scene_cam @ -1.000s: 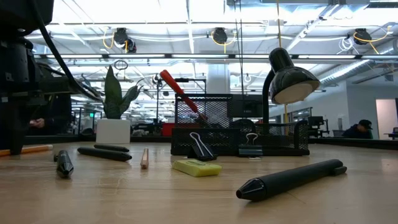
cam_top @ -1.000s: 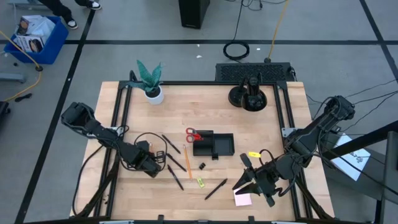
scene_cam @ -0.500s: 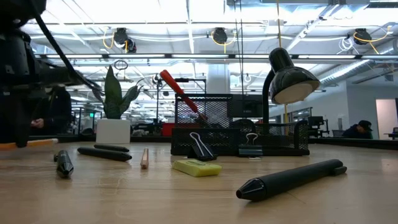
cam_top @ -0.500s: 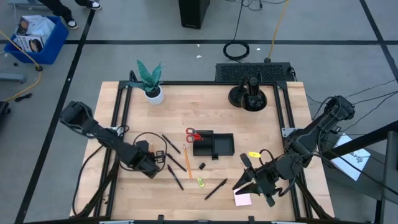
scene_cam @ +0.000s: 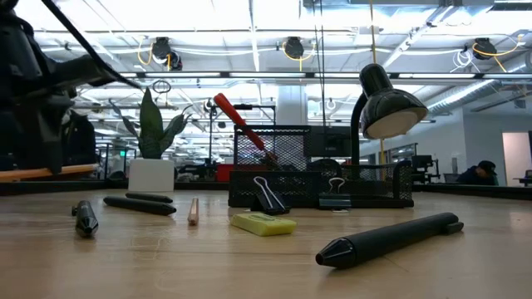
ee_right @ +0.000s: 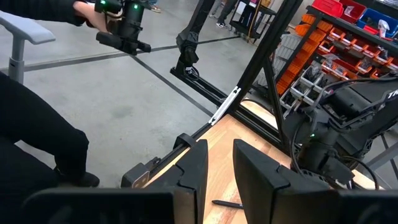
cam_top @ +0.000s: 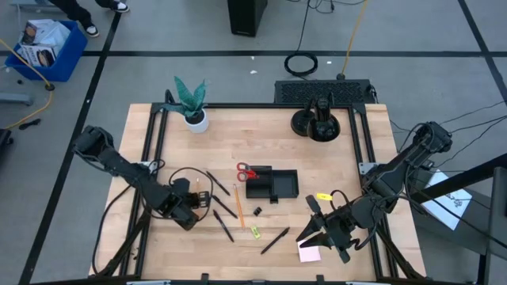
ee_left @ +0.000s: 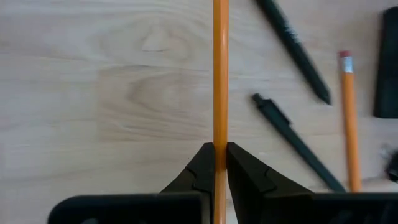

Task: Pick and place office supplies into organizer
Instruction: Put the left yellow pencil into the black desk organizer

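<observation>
Left gripper [ee_left: 216,163]: clamped on an orange pencil [ee_left: 219,74]; in the high view it sits at the lower left of the counter [cam_top: 348,158], the pencil lifted off the wood in the low view [scene_cam: 46,173].
Right gripper [cam_top: 315,232]: lower right of the high view, above the pink sticky-note pad [cam_top: 310,253]; fingers narrowly parted with nothing between them in its wrist view.
Organizer [cam_top: 273,186]: black tray at the middle of the counter; red-handled scissors [cam_top: 247,172] lie at its upper left corner, handles poking out.
Second pencil [cam_top: 238,205]: flat on the wood, just left of the organizer.
Black pens: three [cam_top: 223,201] between the left gripper and the tray, one [cam_top: 276,239] lower centre.
Black clip [cam_top: 257,211]: just below the organizer.
Yellow-green piece [cam_top: 255,232]: below the clip, near the lower pen.
Plant [cam_top: 191,101]: white pot, upper left of the counter.
Round black stand [cam_top: 317,123]: upper right of centre.
</observation>
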`<state>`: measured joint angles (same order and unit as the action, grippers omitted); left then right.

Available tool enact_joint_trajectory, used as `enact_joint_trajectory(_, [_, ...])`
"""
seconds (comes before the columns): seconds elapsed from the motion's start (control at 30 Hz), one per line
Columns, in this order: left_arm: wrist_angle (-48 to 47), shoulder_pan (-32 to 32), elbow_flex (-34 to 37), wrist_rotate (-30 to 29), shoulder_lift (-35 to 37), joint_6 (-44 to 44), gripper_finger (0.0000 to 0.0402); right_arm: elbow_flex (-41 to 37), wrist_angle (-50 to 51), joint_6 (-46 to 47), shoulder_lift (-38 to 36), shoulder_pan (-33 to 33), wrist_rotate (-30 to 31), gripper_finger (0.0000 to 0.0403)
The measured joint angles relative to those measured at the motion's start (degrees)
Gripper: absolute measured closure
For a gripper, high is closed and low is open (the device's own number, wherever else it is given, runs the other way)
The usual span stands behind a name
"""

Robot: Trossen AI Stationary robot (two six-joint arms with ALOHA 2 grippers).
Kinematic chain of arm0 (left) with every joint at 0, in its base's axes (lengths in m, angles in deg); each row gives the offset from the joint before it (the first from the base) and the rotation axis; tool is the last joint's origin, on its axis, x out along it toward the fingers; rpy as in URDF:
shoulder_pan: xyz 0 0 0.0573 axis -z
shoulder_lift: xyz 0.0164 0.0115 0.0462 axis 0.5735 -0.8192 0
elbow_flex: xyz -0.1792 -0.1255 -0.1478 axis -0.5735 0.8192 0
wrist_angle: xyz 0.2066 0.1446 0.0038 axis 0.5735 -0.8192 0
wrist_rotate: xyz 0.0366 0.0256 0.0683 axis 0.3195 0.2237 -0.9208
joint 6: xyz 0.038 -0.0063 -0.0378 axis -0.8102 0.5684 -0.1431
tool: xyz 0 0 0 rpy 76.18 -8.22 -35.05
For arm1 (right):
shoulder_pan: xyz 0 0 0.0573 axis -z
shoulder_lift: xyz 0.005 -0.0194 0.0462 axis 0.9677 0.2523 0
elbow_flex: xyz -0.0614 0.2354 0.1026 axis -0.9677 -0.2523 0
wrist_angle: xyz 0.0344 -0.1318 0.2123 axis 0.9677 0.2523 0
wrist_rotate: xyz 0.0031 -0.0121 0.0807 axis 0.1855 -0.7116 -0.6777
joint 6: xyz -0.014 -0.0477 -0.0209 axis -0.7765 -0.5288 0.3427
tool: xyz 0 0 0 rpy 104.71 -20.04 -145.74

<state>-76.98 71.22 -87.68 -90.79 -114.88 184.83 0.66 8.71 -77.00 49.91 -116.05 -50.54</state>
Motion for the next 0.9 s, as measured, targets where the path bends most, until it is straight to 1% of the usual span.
enact_joint_trajectory(0.27, [4.8,1.4,0.0,-7.3,0.0,-3.2,0.0371,0.0,0.0,0.0,0.0,0.0,0.0,0.0332])
enact_joint_trajectory(0.5, [11.3,2.2,0.0,-12.8,0.0,-8.6,0.0371,0.0,0.0,0.0,0.0,0.0,0.0,0.0332])
enact_joint_trajectory(0.73, [21.1,2.7,0.0,-17.5,0.0,-17.6,0.0371,0.0,-0.3,0.0,0.0,0.0,0.0,0.0332])
enact_joint_trajectory(0.9, [29.3,3.1,0.0,-21.5,0.0,-25.8,0.0371,0.0,-0.4,0.0,0.0,0.0,0.0,0.0332])
